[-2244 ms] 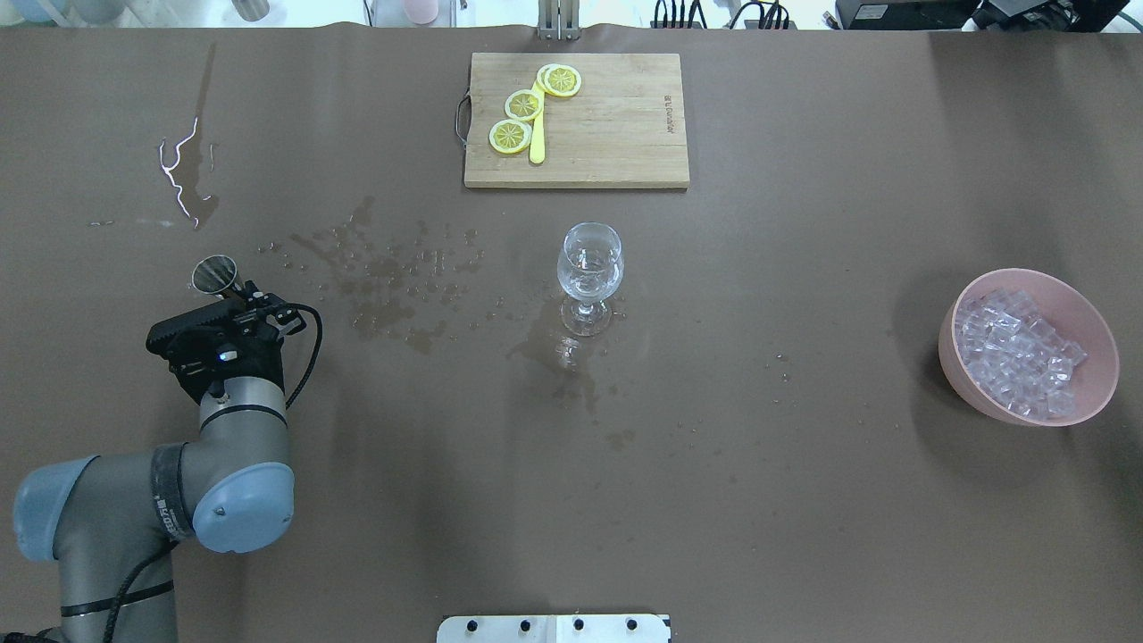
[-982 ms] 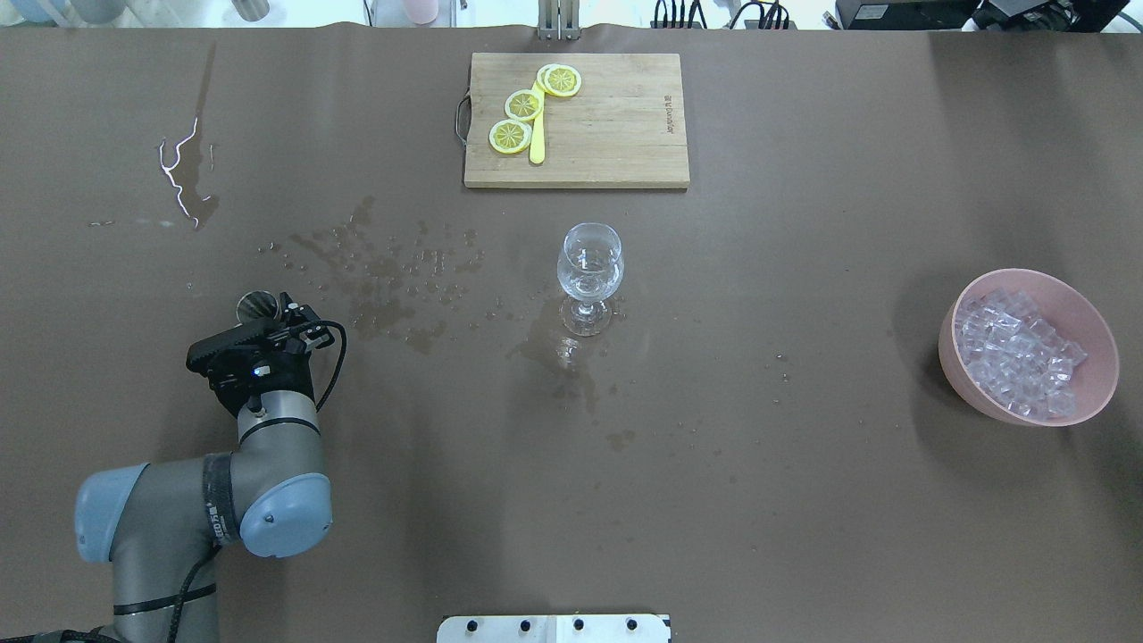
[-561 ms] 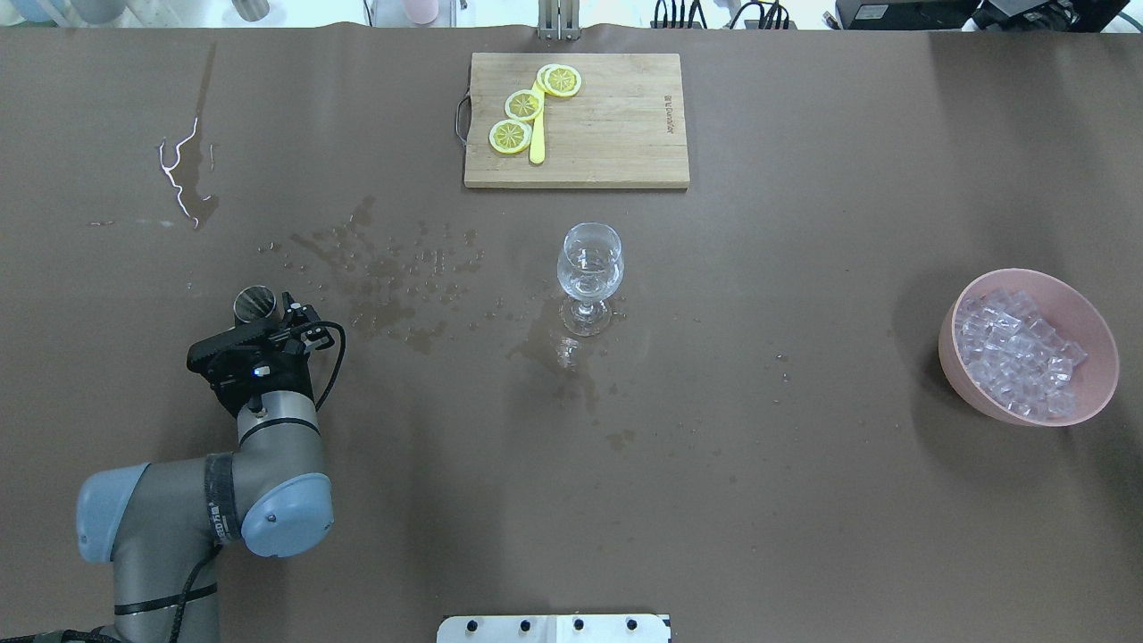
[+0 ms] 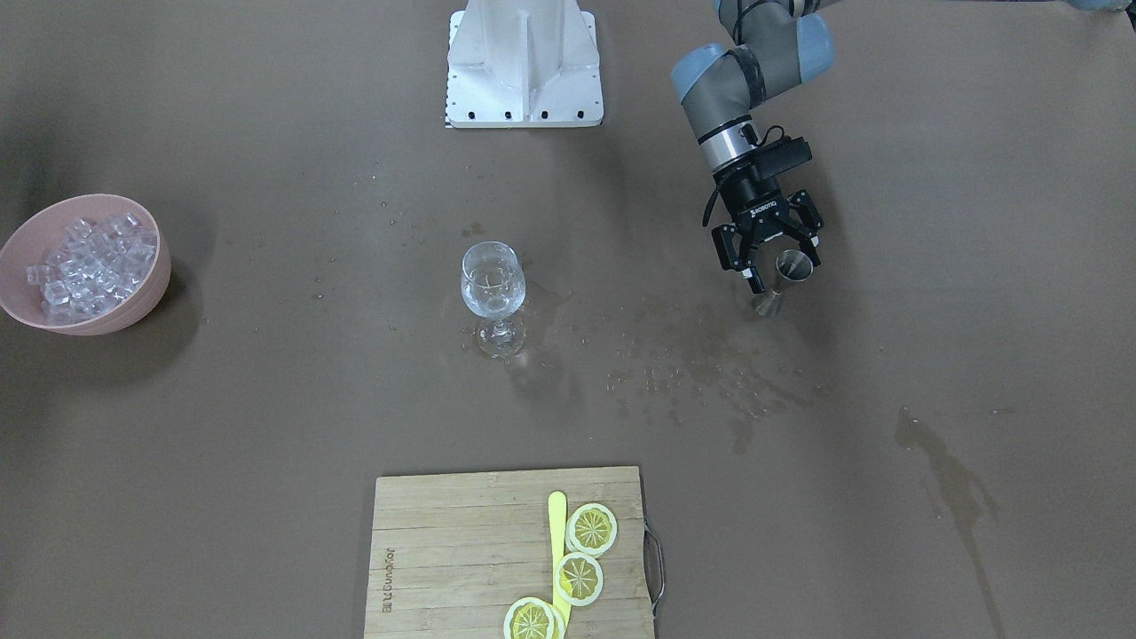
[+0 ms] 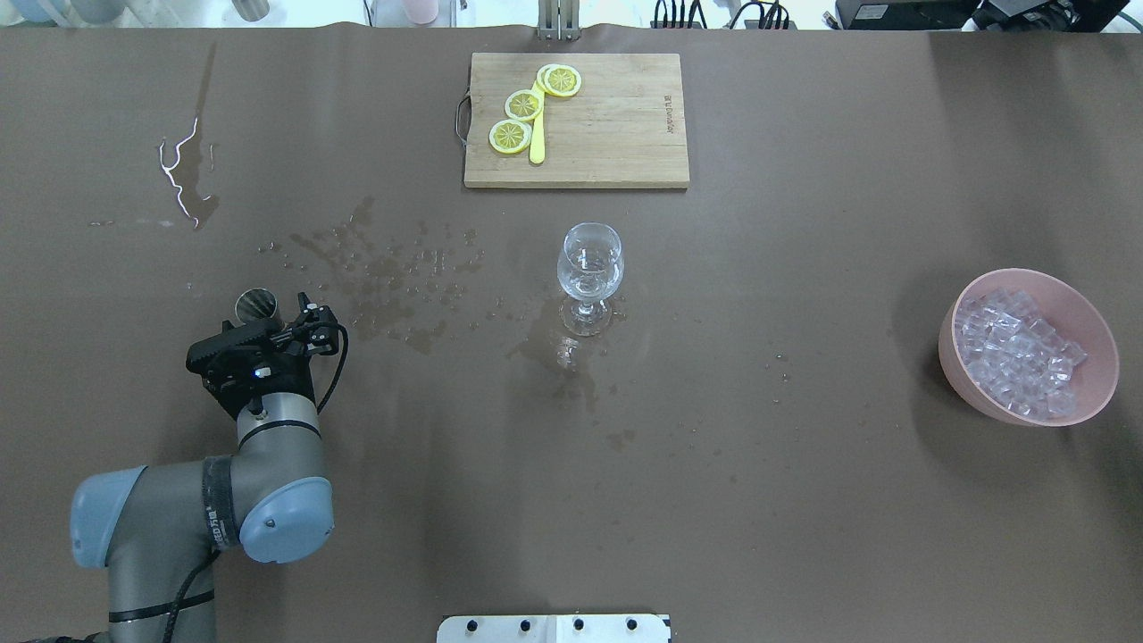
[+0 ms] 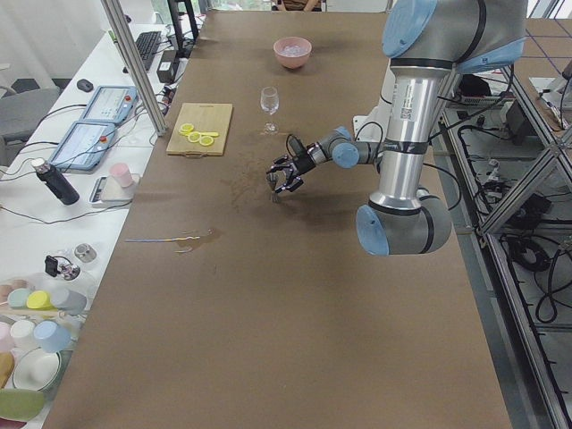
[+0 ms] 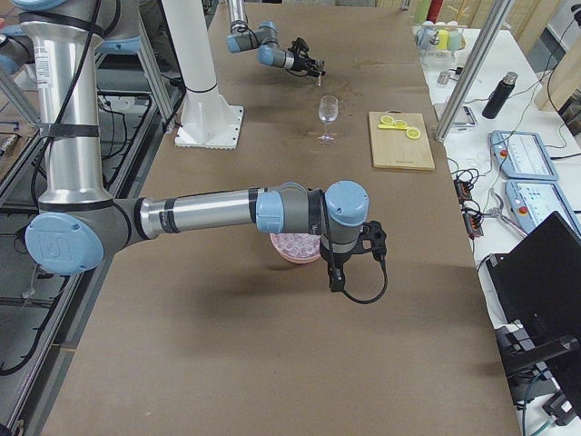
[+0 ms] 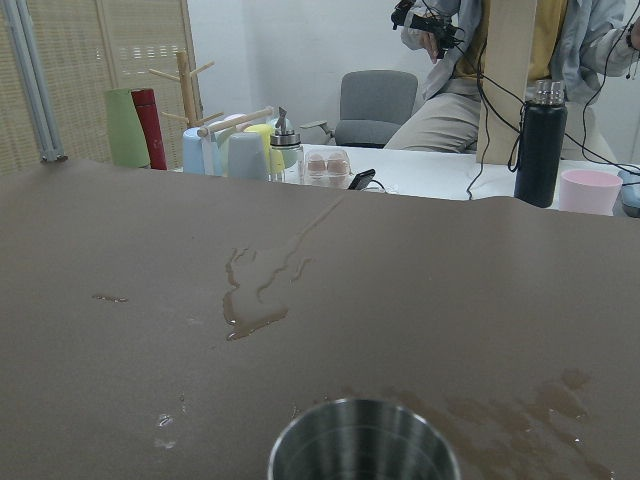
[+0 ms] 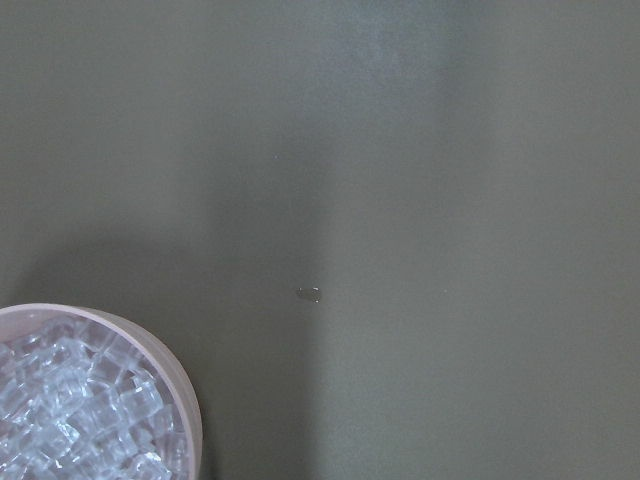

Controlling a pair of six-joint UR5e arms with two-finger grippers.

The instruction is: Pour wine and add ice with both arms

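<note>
My left gripper (image 4: 776,266) is open, its fingers spread on either side of a small steel jigger (image 4: 770,302) that stands upright on the brown table. The jigger also shows in the overhead view (image 5: 259,305) just ahead of the gripper (image 5: 290,320), and its rim fills the bottom of the left wrist view (image 8: 362,440). A stemmed glass (image 5: 589,263) with a little clear liquid stands mid-table. The ice (image 5: 1018,353) fills a pink bowl (image 5: 1094,393) at the right. My right arm (image 7: 300,211) hangs over the table by that bowl (image 9: 185,400); its gripper is open.
A wooden cutting board (image 5: 616,134) with lemon slices (image 5: 523,104) and a yellow knife lies at the far edge. Wet spill marks (image 5: 384,268) spread between the jigger and the glass. The white robot base (image 4: 524,62) stands at the near edge.
The left arm carried the jigger right and toward the robot, stood it upright, then spread its fingers and let go of it. The glass and bowl have not moved.
</note>
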